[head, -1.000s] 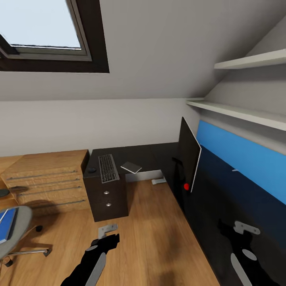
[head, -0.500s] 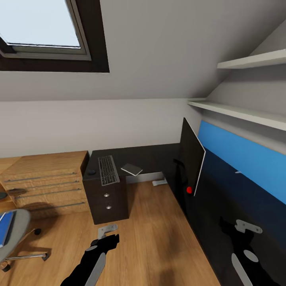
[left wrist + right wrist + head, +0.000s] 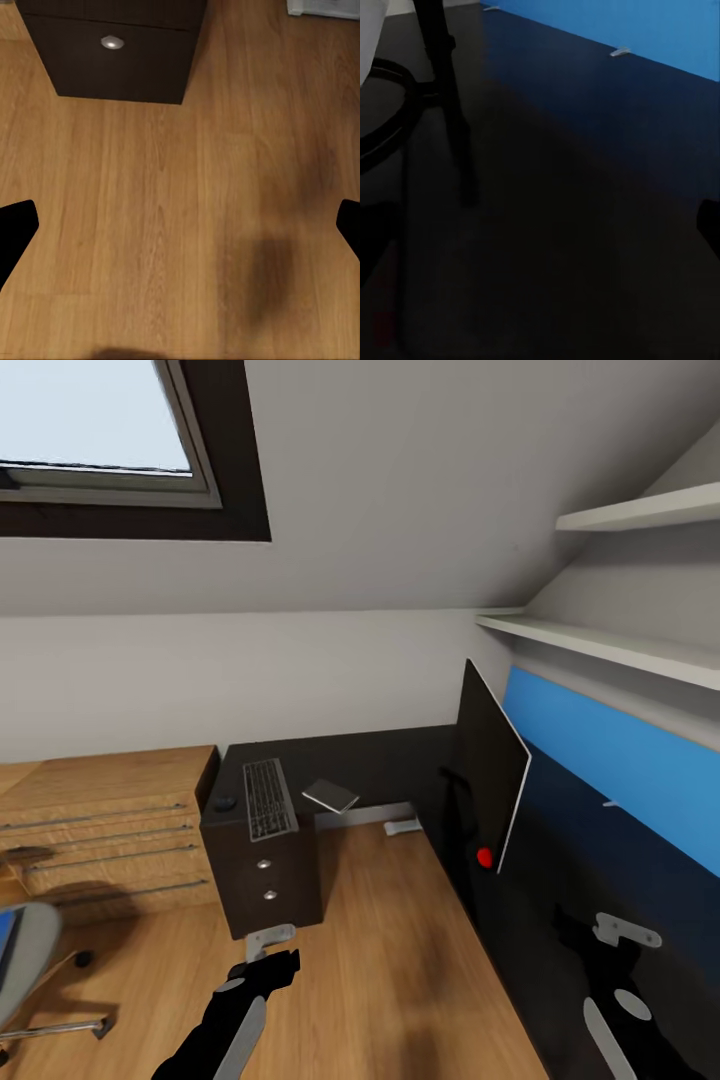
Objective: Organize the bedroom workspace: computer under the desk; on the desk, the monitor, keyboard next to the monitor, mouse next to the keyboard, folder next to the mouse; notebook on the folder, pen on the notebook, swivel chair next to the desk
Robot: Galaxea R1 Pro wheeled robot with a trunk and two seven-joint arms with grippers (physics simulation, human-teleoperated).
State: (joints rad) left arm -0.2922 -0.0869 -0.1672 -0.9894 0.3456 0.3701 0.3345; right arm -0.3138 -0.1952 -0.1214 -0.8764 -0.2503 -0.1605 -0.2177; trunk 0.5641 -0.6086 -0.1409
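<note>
As the camera has moved forward since the earlier frames, the swivel chair slips toward the picture's left edge. One glossy black L-shaped bench carries one monitor along its blue-wall edge, one keyboard at its far-left end, one notebook overhanging the inner edge, and one mouse. The left tool gapes wide over the floor; the right tool I cannot tell.
</note>
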